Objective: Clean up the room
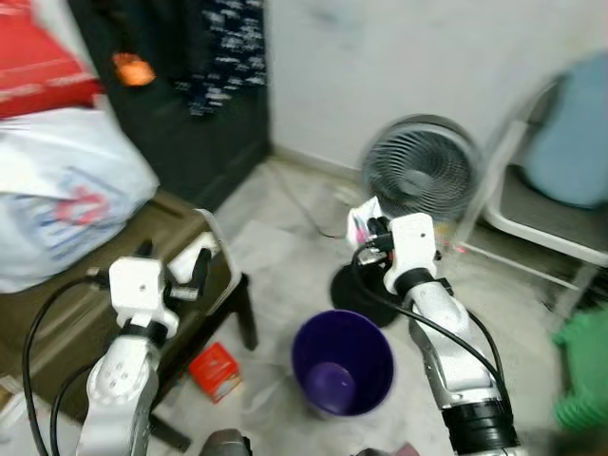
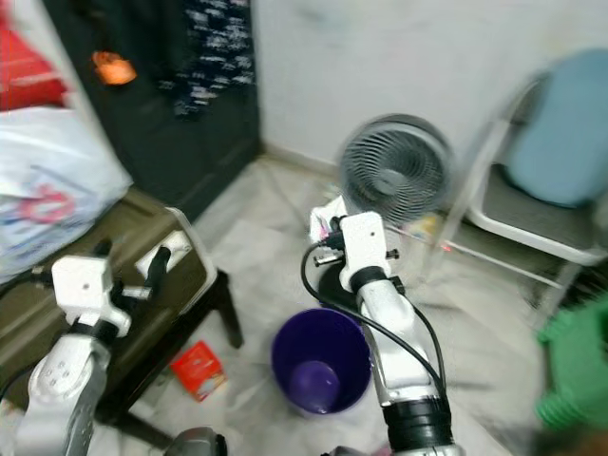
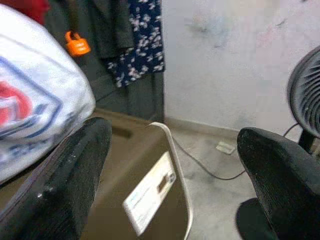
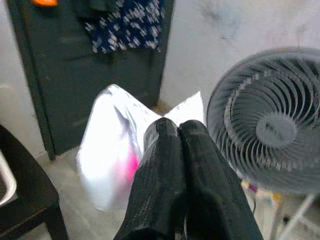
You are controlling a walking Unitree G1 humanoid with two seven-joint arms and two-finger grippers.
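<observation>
- A big white bag (image 1: 66,195) with red and blue print is lying on the dark low table (image 1: 204,275) at the far left, with something red (image 1: 38,57) piled behind it
- The left gripper (image 1: 195,271) is hovering over the near edge of that table, its two black fingers (image 3: 65,185) spread wide apart and gripping nothing
- A white label (image 3: 150,192) is sitting on the table's brown top, just beyond those fingers
- A small red box (image 1: 215,370) is lying on the floor beside the table leg
- A purple bucket (image 1: 344,366) is standing upright on the pale floor between the two arms, open at the top
- The right gripper (image 4: 177,135) is raised above and just behind the bucket, its fingers pressed tight together and pinching a crumpled white wrapper (image 4: 112,155) with a pink patch
- A grey floor fan (image 1: 420,169) is standing by the wall right behind that wrapper
- A white chair (image 1: 541,218) with a blue thing on it is standing to the right, and something green (image 1: 584,370) is sitting at the far right edge
</observation>
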